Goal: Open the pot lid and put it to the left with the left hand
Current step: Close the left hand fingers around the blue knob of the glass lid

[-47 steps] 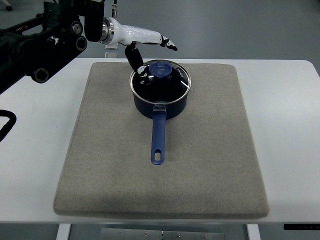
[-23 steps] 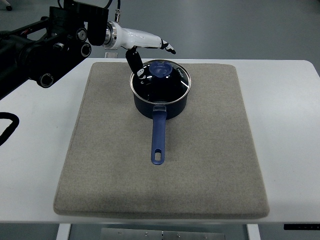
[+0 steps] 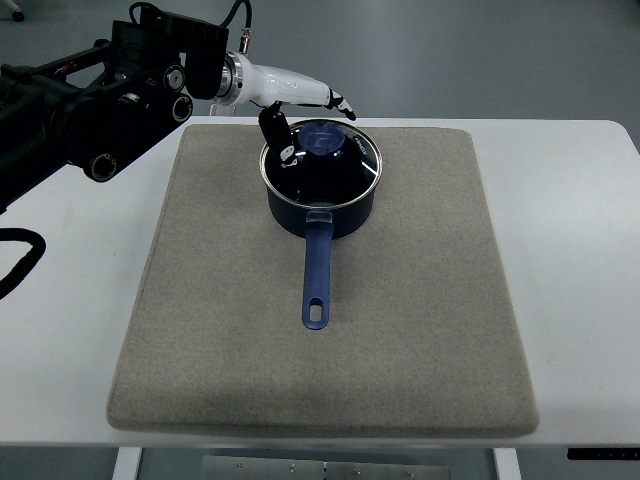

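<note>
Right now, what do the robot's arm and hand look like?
Only the left arm shows: bulky matte black links with round joint caps and black cables looping off it. A silver wrist ring leads to the left hand, a glossy white shell with dark fingers tipped in white.

Glossy, seemingly glass lid (image 3: pixel 322 160), shiny metal rim; matt cloth mat (image 3: pixel 420 300).

You see a white counter (image 3: pixel 580 200) under a grey-beige mat (image 3: pixel 420 330), with grey-blue floor (image 3: pixel 480 50) beyond the robot hand (image 3: pixel 300 95), evenly lit.
</note>
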Motion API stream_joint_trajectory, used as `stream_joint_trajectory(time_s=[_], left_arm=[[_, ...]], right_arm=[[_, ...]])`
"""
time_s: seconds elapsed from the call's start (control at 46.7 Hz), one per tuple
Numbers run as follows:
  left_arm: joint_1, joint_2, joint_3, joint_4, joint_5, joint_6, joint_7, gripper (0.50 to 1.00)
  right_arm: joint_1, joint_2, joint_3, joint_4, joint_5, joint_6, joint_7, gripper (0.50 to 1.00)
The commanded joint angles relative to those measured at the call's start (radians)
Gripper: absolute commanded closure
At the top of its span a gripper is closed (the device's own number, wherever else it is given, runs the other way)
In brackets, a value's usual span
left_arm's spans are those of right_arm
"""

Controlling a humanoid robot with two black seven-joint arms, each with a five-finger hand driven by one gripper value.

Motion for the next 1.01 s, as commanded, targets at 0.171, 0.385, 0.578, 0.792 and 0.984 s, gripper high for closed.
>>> stream_joint_trajectory(time_s=[0.171,0.385,0.578,0.792,0.984], left_arm=[[0.002,-0.021,0.005,0.014,0.009,0.017,0.001,0.576],[0.002,-0.030,0.006,0.021,0.013,0.017,0.001,0.636],[-0.001,-0.030,0.006,0.021,0.013,0.017,0.001,0.681],[-0.004,-0.029,0.006,0.020,0.013,0.017,0.001,0.684],[-0.007,-0.027,0.006,0.020,0.013,0.017,0.001,0.716]], right_arm=[[0.000,0.000,0.000,0.000,0.000,0.000,0.000,0.583],[0.000,0.000,0.000,0.000,0.000,0.000,0.000,0.583],[0.000,0.000,0.000,0.000,0.000,0.000,-0.002,0.583],[0.000,0.000,0.000,0.000,0.000,0.000,0.000,0.583],[0.000,0.000,0.000,0.000,0.000,0.000,0.000,0.583]])
